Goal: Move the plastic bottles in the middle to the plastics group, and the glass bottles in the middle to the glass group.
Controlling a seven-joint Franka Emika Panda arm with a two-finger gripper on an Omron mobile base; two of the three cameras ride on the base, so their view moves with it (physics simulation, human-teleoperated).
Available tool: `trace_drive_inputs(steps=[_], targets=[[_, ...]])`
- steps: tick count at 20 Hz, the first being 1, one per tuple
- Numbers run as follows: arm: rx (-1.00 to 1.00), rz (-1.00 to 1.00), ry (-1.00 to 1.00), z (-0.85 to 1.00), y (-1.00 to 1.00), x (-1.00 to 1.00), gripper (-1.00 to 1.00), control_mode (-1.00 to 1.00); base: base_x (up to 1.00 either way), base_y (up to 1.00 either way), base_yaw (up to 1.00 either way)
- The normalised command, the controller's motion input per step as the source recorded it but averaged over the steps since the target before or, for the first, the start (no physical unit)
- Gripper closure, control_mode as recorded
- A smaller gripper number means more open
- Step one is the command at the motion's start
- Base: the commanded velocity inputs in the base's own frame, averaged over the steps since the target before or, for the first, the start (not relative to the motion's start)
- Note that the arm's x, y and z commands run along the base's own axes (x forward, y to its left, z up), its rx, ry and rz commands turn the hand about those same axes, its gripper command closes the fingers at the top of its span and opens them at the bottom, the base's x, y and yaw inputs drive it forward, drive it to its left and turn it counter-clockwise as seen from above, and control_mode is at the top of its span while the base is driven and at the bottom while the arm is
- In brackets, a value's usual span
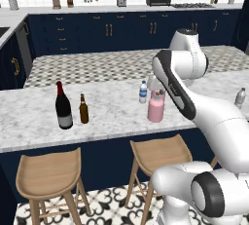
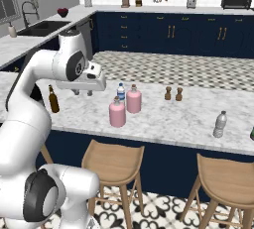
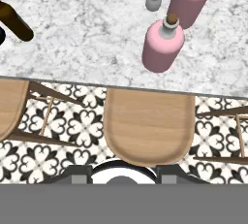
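So far we judge nothing sorted: the blue-labelled water bottle [image 2: 120, 92] and both pink bottles – the nearer pink bottle [image 2: 117, 112] and the farther pink bottle [image 2: 133, 99] – stand together mid-counter on the marble counter [image 2: 168, 116]. The wine bottle [image 1: 63, 107] and brown beer bottle [image 1: 83, 109] wait well to the left, the plain grey plastic bottle [image 2: 220, 124] far to the right. Our gripper [image 2: 82, 92] hangs in front of the counter left of the cluster, holding nothing; whether its jaws are apart we cannot tell. Two small pepper mills [image 2: 173, 94] stand behind, wooden stools [image 3: 147, 131] below – neither blocks the way
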Motion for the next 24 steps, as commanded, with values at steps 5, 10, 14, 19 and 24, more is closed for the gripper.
trace_drive_inputs(steps=[5, 10, 14, 19, 24], targets=[[0.00, 0.00, 0.00, 0.00, -0.04, -0.23, -1.00, -1.00, 0.00, 0.00, 0.00], [-0.01, -0.01, -0.09, 0.03, -0.12, -0.18, -1.00, -1.00, 0.00, 0.00, 0.00], [-0.10, 0.00, -0.18, 0.52, -0.15, 0.04, -1.00, -1.00, 0.00, 0.00, 0.00], [-0.14, 0.00, -0.17, 0.80, -0.25, 0.13, -1.00, -1.00, 0.00, 0.00, 0.00], [-0.01, 0.00, -0.02, 0.03, -0.25, 0.34, -1.00, -1.00, 0.00, 0.00, 0.00]])
